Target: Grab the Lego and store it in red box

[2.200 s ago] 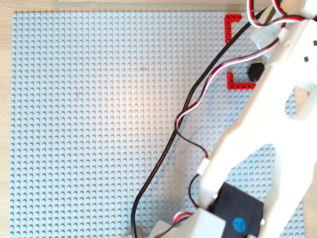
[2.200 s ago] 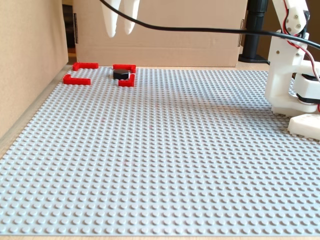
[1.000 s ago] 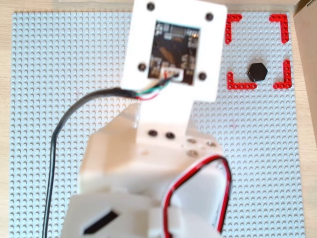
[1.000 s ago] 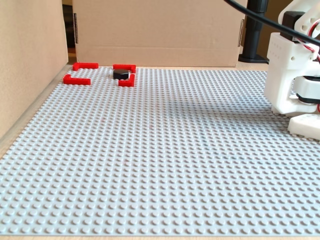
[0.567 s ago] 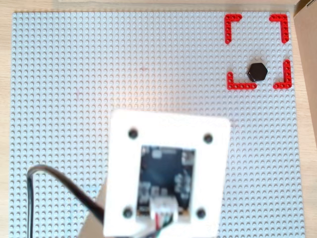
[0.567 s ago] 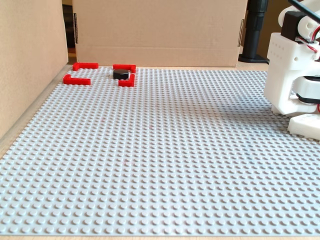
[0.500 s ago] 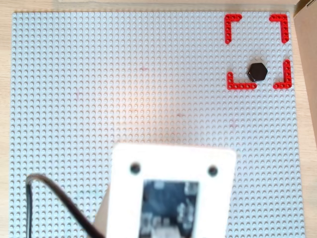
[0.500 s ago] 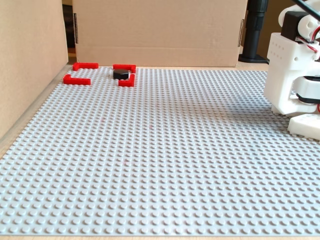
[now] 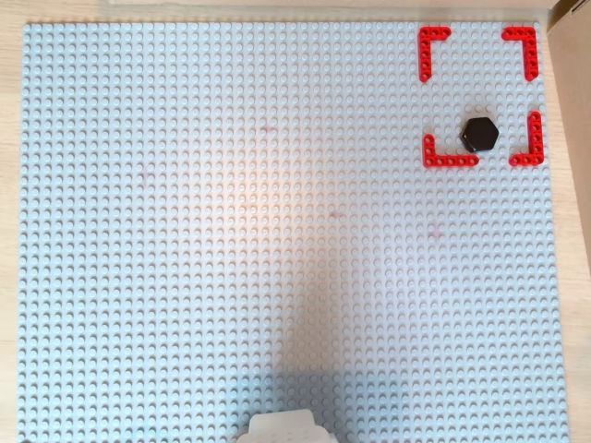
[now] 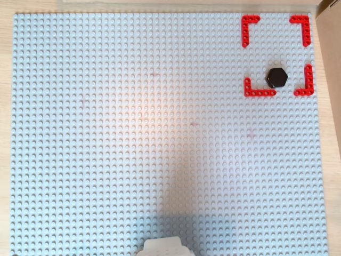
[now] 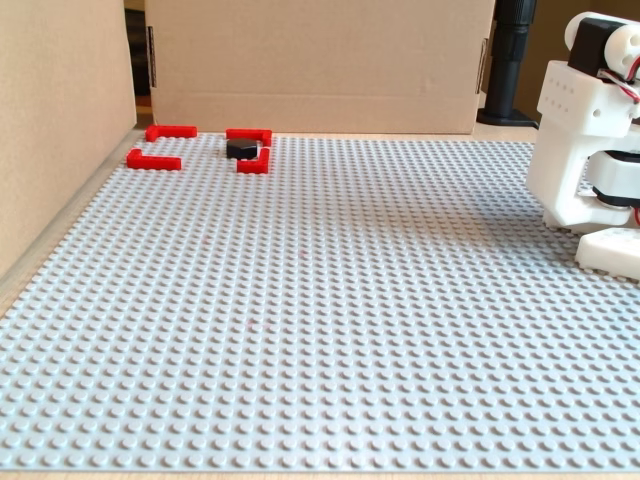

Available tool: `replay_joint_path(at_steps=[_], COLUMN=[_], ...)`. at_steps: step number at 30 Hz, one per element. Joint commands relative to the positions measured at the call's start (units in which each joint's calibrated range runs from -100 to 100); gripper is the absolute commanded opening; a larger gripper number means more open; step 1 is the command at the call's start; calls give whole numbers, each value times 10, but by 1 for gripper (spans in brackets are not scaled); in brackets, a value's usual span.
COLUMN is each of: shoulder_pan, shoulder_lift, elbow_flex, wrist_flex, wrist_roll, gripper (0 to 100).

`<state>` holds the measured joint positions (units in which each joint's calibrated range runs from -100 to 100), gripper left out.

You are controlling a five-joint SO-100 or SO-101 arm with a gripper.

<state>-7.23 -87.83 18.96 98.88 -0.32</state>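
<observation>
The Lego [image 9: 480,135] [image 10: 277,78] is a small black hexagonal piece lying flat on the baseplate. It sits inside the red box [image 9: 450,161] [image 10: 259,93], a square outline of four red L-shaped corner pieces, close to the two lower corners in both overhead views. In the fixed view the Lego [image 11: 241,148] rests between the two right-hand corners of the red box [image 11: 153,160] at the far left. My gripper appears in no view; only the white arm base [image 11: 580,150] [image 9: 283,428] shows.
The large light-grey studded baseplate [image 9: 231,231] [image 11: 320,320] covers the table. In the fixed view, cardboard walls stand along the left side [image 11: 50,120] and the back [image 11: 320,60]. A black post [image 11: 508,60] rises behind the arm base.
The white fingers that hung above the red box 2.2 s ago have left the fixed view, and the black cable has gone too. The Lego has not moved.
</observation>
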Motion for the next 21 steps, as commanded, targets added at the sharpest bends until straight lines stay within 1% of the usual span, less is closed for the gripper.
replay_joint_path(at_steps=[1,5,8,15,21], shoulder_pan=[2,2,2,3,2], shoulder_lift=[-34,-73,-109,-113,-113], elbow_flex=[4,6,37,40,43], wrist_flex=[2,2,2,2,1], wrist_roll=[2,2,2,2,2], gripper=[7,7,7,7,1])
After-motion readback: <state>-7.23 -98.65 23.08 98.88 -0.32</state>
